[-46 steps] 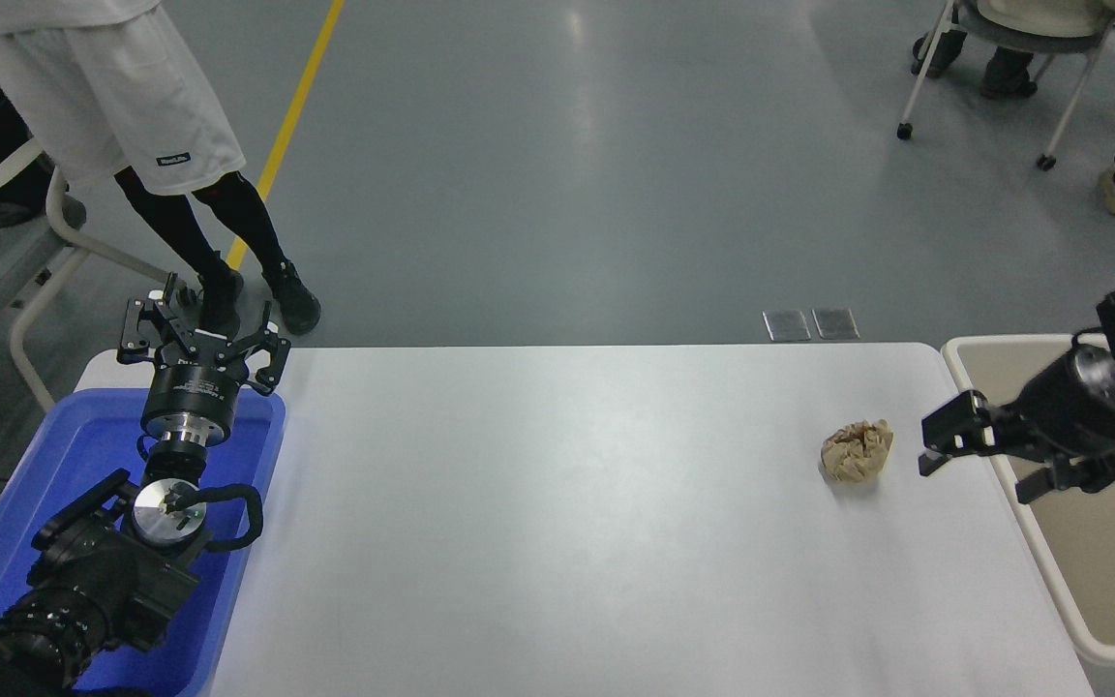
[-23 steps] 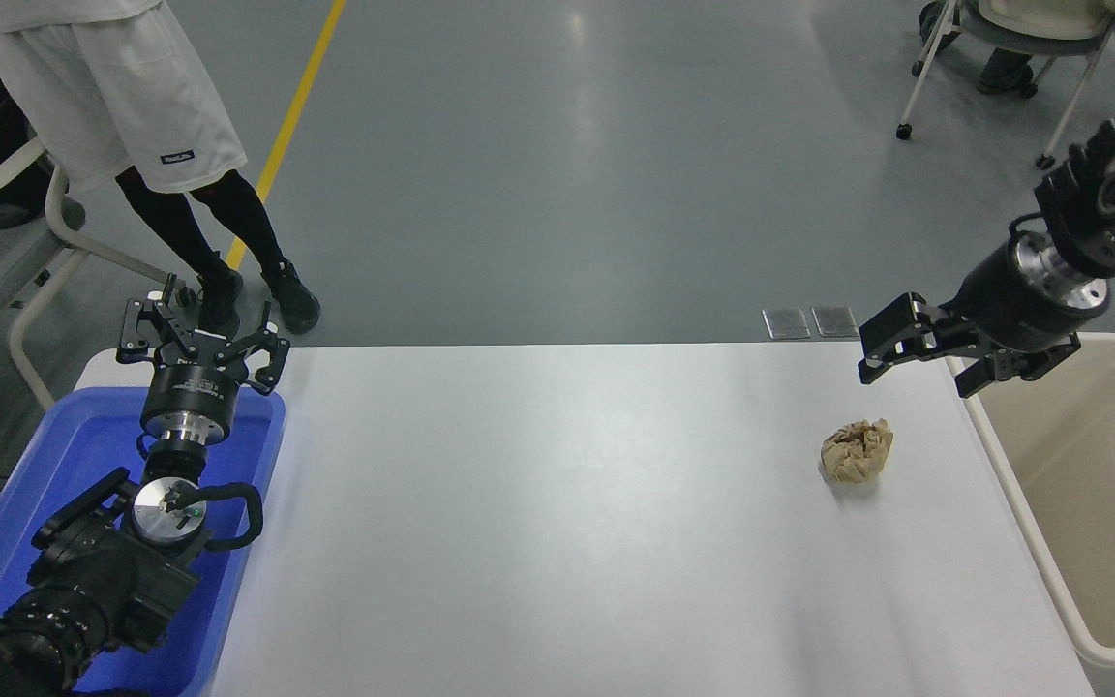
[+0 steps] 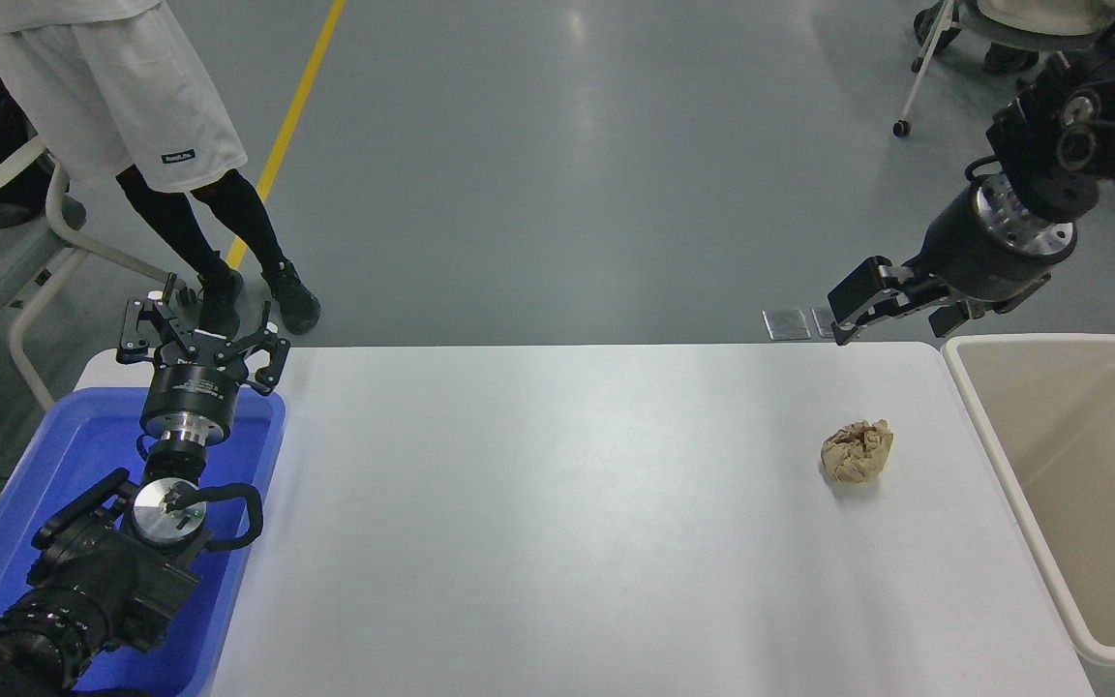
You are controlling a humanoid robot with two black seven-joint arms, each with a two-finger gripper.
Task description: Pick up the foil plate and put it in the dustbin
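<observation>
Fingers of the right gripper (image 3: 891,305) spread and empty, raised past the counter's (image 3: 557,523) far right corner beside the dustbin (image 3: 1022,465); foil plate not in view, perhaps already binned. Left gripper (image 3: 201,341) parked, released, far left corner

Dustbin (image 3: 1080,503) interior perhaps partly cropped

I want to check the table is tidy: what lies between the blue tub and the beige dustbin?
In the head view, only a crumpled brown paper ball lies on the white table between the blue tub and the dustbin, nearer the dustbin.
</observation>
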